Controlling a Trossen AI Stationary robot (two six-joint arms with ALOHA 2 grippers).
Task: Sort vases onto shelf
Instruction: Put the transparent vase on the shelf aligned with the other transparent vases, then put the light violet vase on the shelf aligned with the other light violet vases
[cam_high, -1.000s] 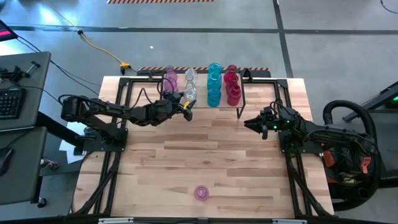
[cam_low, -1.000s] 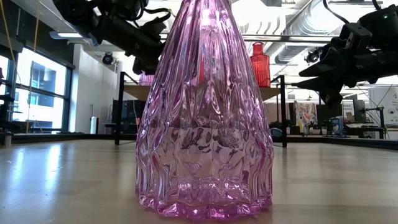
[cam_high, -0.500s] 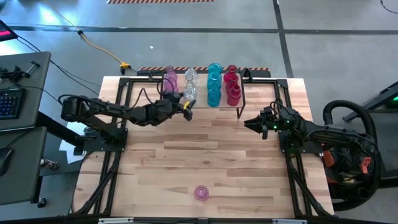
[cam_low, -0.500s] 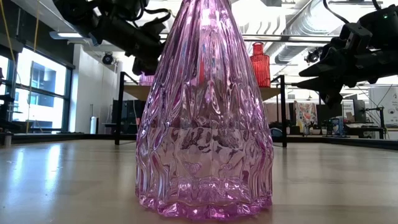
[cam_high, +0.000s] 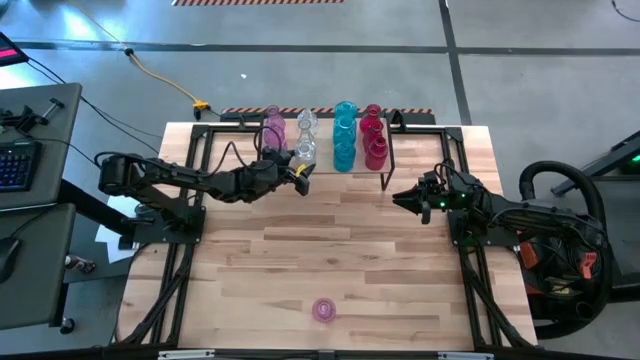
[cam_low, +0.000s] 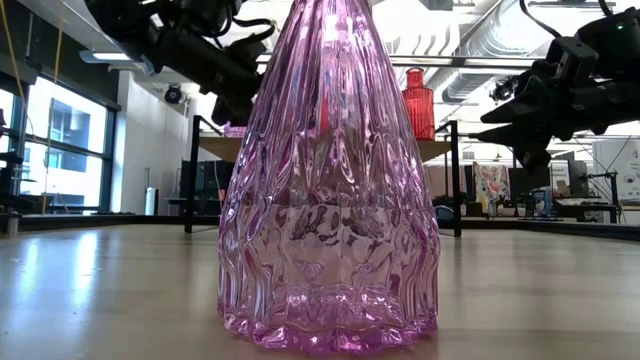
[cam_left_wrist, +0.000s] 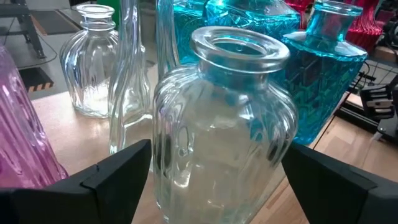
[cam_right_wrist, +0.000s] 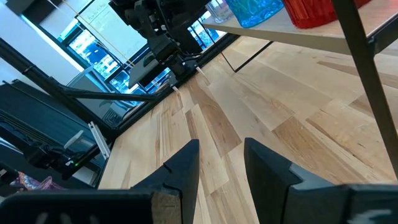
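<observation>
A large light-wood slatted table (cam_high: 330, 250) fills the overhead view, with two dark robot arms reaching in from its sides. At the far edge stands a small light-wood shelf on thin black metal legs (cam_high: 385, 165), carrying rows of translucent glass vases sorted by colour: pink vases (cam_high: 273, 125), clear vases (cam_high: 306, 135), teal-blue vases (cam_high: 344, 135) and red vases (cam_high: 374, 138).

The left gripper (cam_high: 300, 172) reaches to the shelf's front edge at the clear row. In its wrist view its two dark fingers (cam_left_wrist: 118, 171) stand spread wide on either side of a clear ribbed bulbous glass vase (cam_left_wrist: 221, 124), which stands upright on the shelf between them, not touching either finger. More clear vases and teal-blue ones stand just behind it.

The right gripper (cam_high: 398, 200) hovers above the table, just in front of the shelf's right end, holding nothing; its fingers (cam_right_wrist: 183, 165) sit slightly apart.

One tall pink ribbed glass vase (cam_high: 324, 310) stands alone, upright, near the table's front edge, well apart from both arms.
</observation>
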